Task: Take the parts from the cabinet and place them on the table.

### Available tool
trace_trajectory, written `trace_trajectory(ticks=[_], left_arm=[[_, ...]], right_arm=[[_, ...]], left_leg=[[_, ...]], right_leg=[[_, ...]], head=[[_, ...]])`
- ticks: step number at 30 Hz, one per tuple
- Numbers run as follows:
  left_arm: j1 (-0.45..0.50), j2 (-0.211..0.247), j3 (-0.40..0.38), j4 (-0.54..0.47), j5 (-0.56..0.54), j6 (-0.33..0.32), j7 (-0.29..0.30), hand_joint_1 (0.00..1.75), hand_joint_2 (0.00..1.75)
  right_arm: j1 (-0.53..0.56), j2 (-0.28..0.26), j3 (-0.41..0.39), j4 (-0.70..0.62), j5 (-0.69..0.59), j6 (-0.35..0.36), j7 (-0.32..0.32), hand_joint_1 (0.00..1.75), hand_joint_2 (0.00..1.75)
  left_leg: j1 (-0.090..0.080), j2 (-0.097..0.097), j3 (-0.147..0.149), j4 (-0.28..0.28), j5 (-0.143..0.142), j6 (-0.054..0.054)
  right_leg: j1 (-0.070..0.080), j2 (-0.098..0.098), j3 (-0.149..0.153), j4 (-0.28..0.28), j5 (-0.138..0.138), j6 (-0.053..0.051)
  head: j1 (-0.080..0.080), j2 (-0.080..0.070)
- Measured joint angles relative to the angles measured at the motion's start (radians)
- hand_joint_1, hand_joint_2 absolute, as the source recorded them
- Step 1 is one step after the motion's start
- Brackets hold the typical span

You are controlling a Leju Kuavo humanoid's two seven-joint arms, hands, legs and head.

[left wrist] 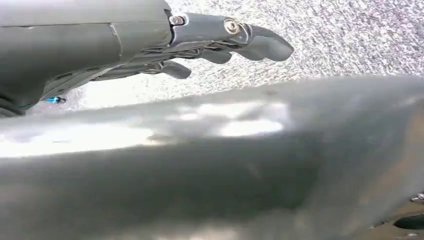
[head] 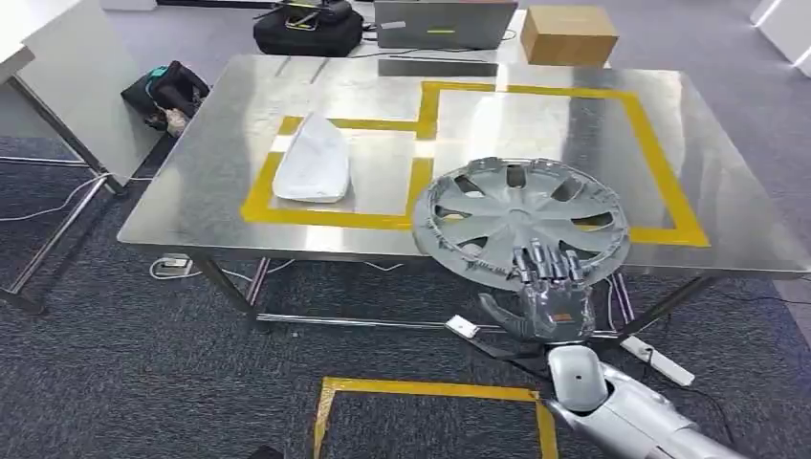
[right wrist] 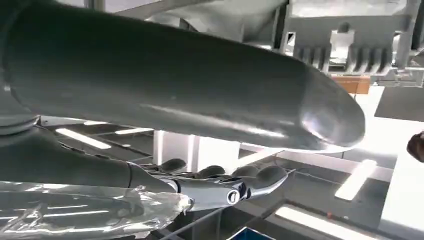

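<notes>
A silver hubcap (head: 521, 215) lies tilted over the near edge of the steel table (head: 210, 191), partly inside a yellow tape outline. My right hand (head: 547, 287) grips its near rim from below the table edge, fingers over the rim. In the right wrist view the thick thumb of the right hand (right wrist: 200, 95) crosses the picture, with the hubcap's ribbed underside (right wrist: 345, 50) beyond it. A white shell-shaped part (head: 313, 161) rests on the table in the left tape outline. My left hand (left wrist: 200, 45) hangs over the carpet, fingers loosely apart, holding nothing.
At the table's far edge stand a cardboard box (head: 567, 34), a laptop (head: 445, 21) and a black bag (head: 308, 29). A white table (head: 57, 57) is at the left with a dark bag (head: 167, 91) beside it. A power strip (head: 655, 359) and yellow floor tape (head: 430, 392) lie near me.
</notes>
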Motion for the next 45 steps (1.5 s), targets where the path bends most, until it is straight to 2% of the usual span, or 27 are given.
trace_trajectory(ticks=[13,16,17,18,19,21,22,23,24,25,26,27,28,29,32,33,34,35,36,37,38,39,40,42,43,44,45], left_arm=[[-0.002,0.0,0.005,0.0,0.004,0.004,-0.027,0.0,0.0],[-0.002,0.001,0.006,0.0,0.005,0.004,-0.027,0.0,0.0],[-0.002,0.0,0.006,0.0,0.005,0.004,-0.027,0.0,0.0],[-0.003,0.0,0.006,0.0,0.005,0.004,-0.027,0.0,0.0],[-0.003,0.0,0.007,0.0,0.008,0.004,-0.027,0.0,0.0],[-0.004,-0.001,0.009,0.0,0.009,0.004,-0.027,0.0,0.0],[-0.004,-0.001,0.01,0.0,0.009,0.004,-0.027,0.0,0.0],[-0.004,0.0,0.011,0.0,0.009,0.004,-0.027,0.0,0.0],[-0.003,0.0,0.012,0.0,0.009,0.004,-0.027,0.0,0.0],[-0.003,-0.001,0.013,0.0,0.009,0.004,-0.027,0.0,0.0],[-0.004,-0.002,0.013,0.0,0.009,0.004,-0.027,0.0,0.0],[-0.005,-0.001,0.014,0.0,0.009,0.004,-0.027,0.0,0.0],[-0.006,0.003,0.014,-0.001,0.009,0.004,-0.027,0.0,0.0],[-0.005,0.001,0.014,-0.001,0.009,0.004,-0.027,0.0,0.0],[-0.001,0.002,0.017,-0.001,0.009,0.004,-0.027,0.0,0.0],[-0.001,0.002,0.018,-0.001,0.009,0.004,-0.027,0.0,0.0],[-0.002,0.002,0.018,-0.001,0.009,0.004,-0.027,0.0,0.0],[-0.003,0.001,0.018,-0.001,0.007,0.004,-0.027,0.0,0.0],[-0.003,0.001,0.018,-0.001,0.003,0.004,-0.027,0.0,0.0],[-0.003,0.001,0.018,-0.001,0.002,0.004,-0.027,0.0,0.0],[-0.003,0.001,0.018,-0.001,0.002,0.004,-0.027,0.0,0.0],[-0.003,0.001,0.017,-0.001,0.001,0.004,-0.027,0.0,0.0],[-0.003,0.001,0.017,-0.001,0.001,0.005,-0.028,0.0,0.0],[-0.004,0.002,0.018,-0.001,0.001,0.006,-0.03,0.0,0.0],[-0.006,0.003,0.018,-0.001,0.001,0.007,-0.031,0.0,0.0],[-0.007,0.002,0.018,-0.001,0.001,0.007,-0.031,0.0,0.0],[-0.008,0.002,0.018,-0.001,0.001,0.007,-0.031,0.0,0.0]], right_arm=[[-0.007,-0.008,0.012,-0.003,0.0,0.0,0.0,0.0,0.0],[-0.008,-0.008,0.015,-0.003,0.0,0.0,0.0,0.0,0.0],[-0.008,-0.008,0.015,-0.003,0.0,0.0,0.0,0.0,0.0],[-0.006,-0.012,0.015,-0.003,-0.001,0.0,0.0,0.0,0.0],[-0.006,-0.012,0.016,-0.003,-0.001,0.0,0.0,0.0,0.0],[-0.003,-0.013,0.019,-0.003,-0.001,0.0,0.0,0.0,0.0],[0.0,-0.014,0.02,-0.003,-0.001,0.0,0.0,0.0,0.0],[0.001,-0.014,0.021,-0.003,-0.001,0.0,0.0,0.0,0.0],[0.001,-0.014,0.021,-0.003,-0.001,0.0,0.0,0.0,0.0],[0.0,-0.014,0.021,-0.003,-0.001,0.0,0.0,0.0,0.0],[-0.001,-0.014,0.021,-0.003,-0.001,0.0,0.0,0.0,0.0],[-0.003,-0.014,0.021,-0.003,-0.001,0.0,0.0,0.0,0.0],[-0.004,-0.014,0.021,-0.004,-0.001,0.0,0.0,0.0,0.0],[-0.004,-0.014,0.021,-0.008,-0.001,0.0,0.0,0.0,0.0],[-0.001,-0.014,0.022,-0.008,-0.002,0.0,0.0,0.0,0.0],[-0.004,-0.014,0.023,-0.008,-0.002,0.0,0.0,0.0,0.0],[-0.004,-0.014,0.022,-0.009,-0.002,0.0,0.0,0.0,0.0],[-0.004,-0.014,0.022,-0.009,-0.001,0.0,0.0,0.0,0.0],[-0.003,-0.014,0.023,-0.009,-0.002,0.0,0.0,0.0,0.0],[-0.002,-0.014,0.023,-0.009,-0.001,0.0,0.0,0.0,0.0],[-0.002,-0.014,0.023,-0.009,-0.001,0.0,0.0,0.0,0.0],[-0.001,-0.014,0.023,-0.009,-0.001,0.0,0.0,0.0,0.0],[-0.001,-0.014,0.023,-0.009,-0.001,0.0,0.0,0.0,0.0],[-0.001,-0.014,0.022,-0.01,-0.001,-0.001,0.0,0.0,0.0],[0.0,-0.014,0.022,-0.011,-0.001,-0.001,0.0,0.0,0.0],[-0.002,-0.015,0.022,-0.011,-0.002,-0.001,0.0,0.0,0.0],[-0.001,-0.015,0.022,-0.011,-0.001,-0.001,0.0,0.0,0.0]], left_leg=[[0.001,0.0,-0.01,0.001,0.006,-0.007],[-0.005,0.0,-0.013,0.005,0.015,0.007],[0.001,0.001,-0.013,-0.008,0.029,0.011],[0.007,0.008,-0.01,-0.017,0.038,0.013],[0.009,0.008,-0.014,-0.019,0.042,0.016],[0.009,0.008,-0.026,-0.017,0.049,0.017],[0.01,0.008,-0.033,-0.016,0.054,0.015],[0.011,0.008,-0.042,-0.014,0.058,0.011],[0.013,0.008,-0.05,-0.011,0.063,0.005],[0.017,0.008,-0.059,-0.008,0.067,0.0],[0.023,0.008,-0.066,-0.001,0.07,-0.006],[0.025,0.008,-0.074,0.008,0.072,-0.015],[0.018,0.006,-0.082,0.011,0.076,-0.024],[0.018,0.004,-0.086,0.017,0.081,-0.03],[0.022,0.003,-0.095,0.006,0.102,-0.047],[0.025,0.004,-0.102,0.012,0.087,-0.052],[0.024,0.005,-0.117,0.045,0.045,-0.054],[0.023,0.005,-0.142,0.116,-0.009,-0.056],[0.023,0.005,-0.172,0.205,-0.061,-0.056],[0.023,0.005,-0.194,0.278,-0.098,-0.055],[0.023,0.005,-0.2,0.315,-0.113,-0.053],[0.021,0.005,-0.184,0.308,-0.107,-0.049],[0.019,0.005,-0.148,0.264,-0.087,-0.043],[0.008,0.005,-0.025,0.088,-0.026,-0.021],[0.001,0.006,0.014,0.027,-0.03,-0.008],[0.003,0.006,0.017,0.01,-0.028,-0.01],[0.0,0.003,0.01,0.014,-0.024,-0.012]], right_leg=[[0.0,0.001,-0.011,0.003,0.004,0.005],[-0.006,0.0,-0.011,-0.002,0.017,0.018],[-0.002,0.003,-0.012,-0.002,0.023,0.024],[-0.003,0.004,-0.029,0.011,-0.007,0.024],[-0.002,0.004,-0.045,0.063,-0.06,0.024],[-0.006,0.003,-0.098,0.233,-0.156,0.028],[-0.006,0.003,-0.116,0.3,-0.187,0.03],[-0.008,0.003,-0.116,0.327,-0.196,0.033],[-0.012,0.002,-0.086,0.297,-0.183,0.037],[-0.015,0.002,-0.038,0.229,-0.157,0.04],[-0.02,0.0,0.028,0.13,-0.125,0.045],[-0.026,0.002,0.082,0.043,-0.122,0.057],[-0.017,0.014,0.086,0.042,-0.134,0.057],[-0.02,0.016,0.08,0.042,-0.12,0.033],[-0.016,0.017,0.057,0.054,-0.105,0.005],[-0.018,0.016,0.05,0.052,-0.096,-0.009],[-0.017,0.016,0.041,0.052,-0.093,-0.016],[-0.016,0.016,0.031,0.052,-0.086,-0.024],[-0.013,0.014,0.021,0.052,-0.078,-0.027],[-0.011,0.012,0.01,0.052,-0.07,-0.029],[-0.008,0.011,-0.001,0.052,-0.062,-0.028],[-0.007,0.011,-0.011,0.052,-0.054,-0.028],[-0.005,0.011,-0.019,0.052,-0.047,-0.027],[-0.004,0.011,-0.029,0.05,-0.033,-0.023],[-0.005,0.009,-0.033,0.051,-0.028,-0.019],[0.001,0.007,-0.039,0.054,-0.021,-0.013],[-0.002,0.005,-0.042,0.051,-0.012,-0.006]], head=[[0.0,0.0],[0.0,0.0],[-0.001,0.0],[0.0,0.0],[0.006,0.0],[0.005,0.0],[0.006,0.0],[0.006,0.0],[0.006,0.0],[0.005,0.0],[0.005,0.0],[0.006,0.0],[0.007,0.0],[0.003,0.0],[0.002,0.0],[0.0,0.0],[-0.001,0.0],[-0.005,0.0],[-0.005,0.0],[-0.005,0.0],[-0.005,0.0],[-0.004,0.0],[-0.005,0.0],[-0.005,0.0],[-0.004,0.0],[-0.003,0.0],[-0.004,0.0]])
